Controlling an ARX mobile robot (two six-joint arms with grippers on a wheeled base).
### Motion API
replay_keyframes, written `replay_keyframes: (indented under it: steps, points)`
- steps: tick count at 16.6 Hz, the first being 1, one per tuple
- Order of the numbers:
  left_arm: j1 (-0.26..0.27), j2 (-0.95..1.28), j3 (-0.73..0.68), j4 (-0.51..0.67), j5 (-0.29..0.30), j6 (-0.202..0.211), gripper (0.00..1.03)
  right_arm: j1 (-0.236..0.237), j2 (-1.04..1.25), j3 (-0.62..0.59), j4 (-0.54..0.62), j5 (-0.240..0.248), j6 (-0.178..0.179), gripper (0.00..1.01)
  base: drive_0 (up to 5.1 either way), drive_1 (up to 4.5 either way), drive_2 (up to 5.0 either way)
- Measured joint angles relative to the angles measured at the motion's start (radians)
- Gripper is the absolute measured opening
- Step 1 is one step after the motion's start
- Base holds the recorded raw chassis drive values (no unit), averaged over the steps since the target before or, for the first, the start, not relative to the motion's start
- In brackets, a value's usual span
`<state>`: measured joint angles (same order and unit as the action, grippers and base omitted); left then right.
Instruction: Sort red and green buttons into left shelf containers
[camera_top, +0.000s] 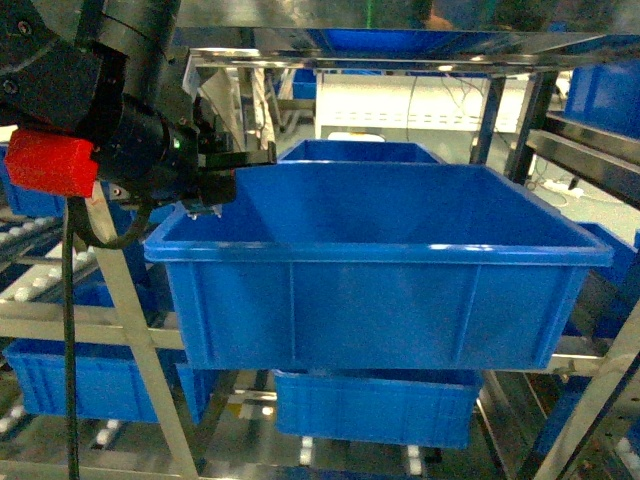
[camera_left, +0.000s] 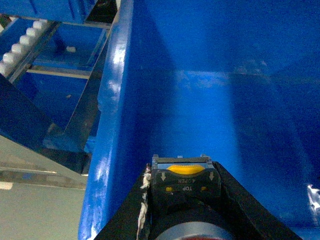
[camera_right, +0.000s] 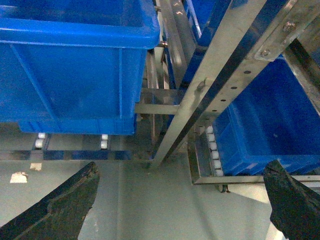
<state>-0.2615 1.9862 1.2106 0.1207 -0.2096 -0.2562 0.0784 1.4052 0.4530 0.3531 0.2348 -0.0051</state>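
Observation:
My left gripper (camera_left: 182, 167) is shut on a button (camera_left: 183, 186). The button's black block base, marked TOP, points forward and its silver collar sits behind. The cap is hidden, so I cannot tell red from green, and no other button is in view. In the head view the left gripper (camera_top: 228, 165) hangs over the left rim of a large blue container (camera_top: 380, 250) on the steel shelf (camera_top: 140, 330). In the left wrist view the button is just inside that container's rim (camera_left: 112, 100), above its bare floor. My right gripper (camera_right: 180, 200) is open and holds nothing, high over the grey floor.
More blue bins stand below (camera_top: 375, 405), at the lower left (camera_top: 90, 380) and behind (camera_top: 360, 150). White rollers (camera_top: 30, 285) line the left track. In the right wrist view a perforated steel post (camera_right: 225, 75) slants between two bins (camera_right: 75, 65) (camera_right: 270, 130).

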Motion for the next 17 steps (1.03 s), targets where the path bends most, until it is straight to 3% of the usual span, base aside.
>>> replay_keyframes:
  steps: [10, 17]
  points:
    - [-0.008, 0.169, 0.165, -0.052, 0.020, -0.003, 0.28, 0.000, 0.000, 0.000, 0.000, 0.000, 0.000, 0.98, 0.0, 0.00, 0.0]
    - [0.019, 0.222, 0.213, -0.049, 0.002, -0.055, 0.28, 0.000, 0.000, 0.000, 0.000, 0.000, 0.000, 0.98, 0.0, 0.00, 0.0]
